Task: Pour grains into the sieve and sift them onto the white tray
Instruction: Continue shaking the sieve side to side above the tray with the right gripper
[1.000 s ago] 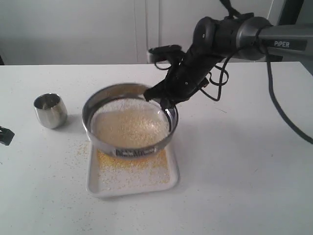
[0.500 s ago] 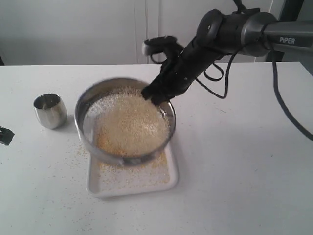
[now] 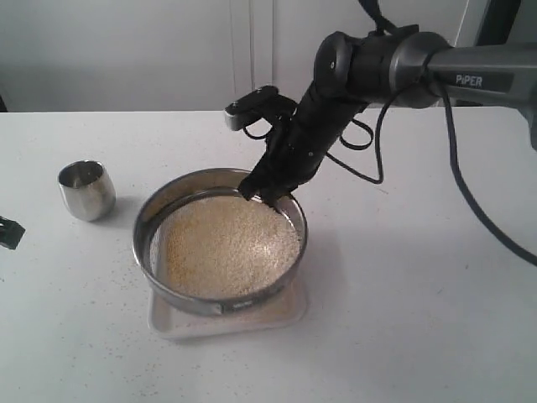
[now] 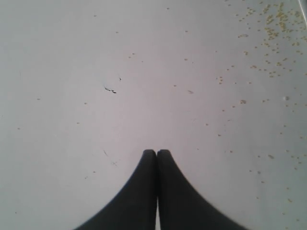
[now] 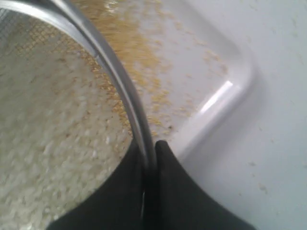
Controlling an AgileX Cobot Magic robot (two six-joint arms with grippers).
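Note:
The round steel sieve [image 3: 220, 242] hangs just over the white tray [image 3: 289, 312], holding a bed of pale and yellow grains [image 3: 228, 243]. My right gripper [image 3: 267, 193] is shut on the sieve's far rim. In the right wrist view the two black fingers [image 5: 165, 163] pinch the sieve rim [image 5: 122, 84], one inside and one outside. Yellow grains [image 5: 144, 62] lie scattered on the tray [image 5: 225, 103] beneath. My left gripper [image 4: 157, 152] is shut on nothing above the bare table, and only its tip [image 3: 8, 232] shows at the exterior view's left edge.
A small rounded steel cup [image 3: 86, 190] stands upright on the table left of the sieve. Loose yellow grains [image 4: 268, 33] speckle the table around the tray. The right arm [image 3: 394, 67] reaches in from the upper right with a looping cable.
The sieve has swung back and forth over the tray in my right gripper, tilting left and then settling level and lower. The left gripper has stayed still.

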